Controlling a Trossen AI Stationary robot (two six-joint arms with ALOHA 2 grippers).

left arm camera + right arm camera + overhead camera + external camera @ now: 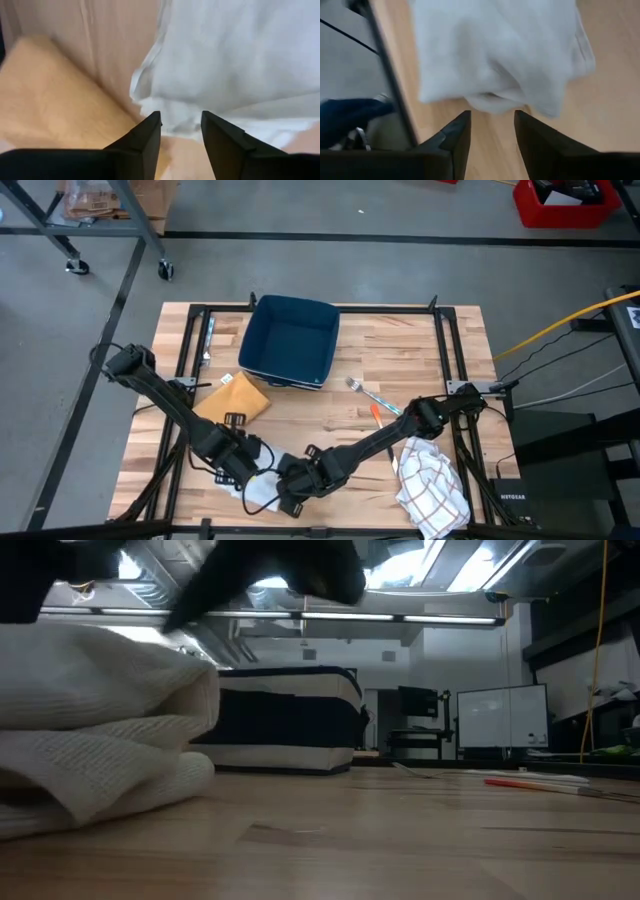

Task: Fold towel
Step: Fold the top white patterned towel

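A white towel lies folded in several layers on the wooden table near its front edge. In the low view its stacked folds rest on the tabletop at the left. My left gripper hovers open just above the towel's edge, fingers pointing down, nothing between them. My right gripper also stands open above the towel, slanting down from the right. In the high view the two grippers meet over the towel and hide most of it.
A tan envelope lies left of centre, close to the towel. A dark blue bin stands at the far middle. An orange pen and a pale utensil lie at centre right. A plaid cloth sits at front right.
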